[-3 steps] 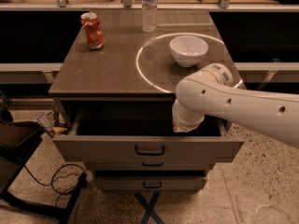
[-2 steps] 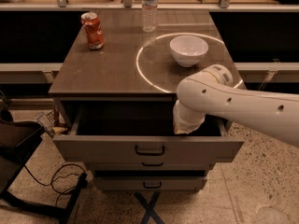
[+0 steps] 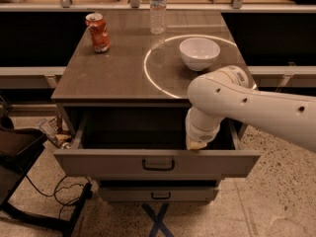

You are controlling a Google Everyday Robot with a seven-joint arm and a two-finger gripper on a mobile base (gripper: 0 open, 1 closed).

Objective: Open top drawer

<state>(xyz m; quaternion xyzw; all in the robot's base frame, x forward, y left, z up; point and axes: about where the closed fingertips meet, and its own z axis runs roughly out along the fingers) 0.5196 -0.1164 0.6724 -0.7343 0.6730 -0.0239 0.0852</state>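
Note:
The top drawer [image 3: 158, 163] is a wide grey-taupe drawer with a small black pull [image 3: 158, 165] at the centre of its flat front. It stands pulled out from under the table top, and its dark inside shows. My white arm comes in from the right and bends down into the drawer's right part. My gripper [image 3: 197, 144] sits low inside, just behind the drawer front and right of the pull. The arm's wrist hides most of it.
On the brown table top [image 3: 113, 68] stand a red can [image 3: 98, 32], a clear water bottle [image 3: 157, 9] and a white bowl [image 3: 199, 53]. A lower drawer [image 3: 160, 194] sits shut beneath. A dark chair [image 3: 17, 157] and cables [image 3: 64, 191] lie at the left on the floor.

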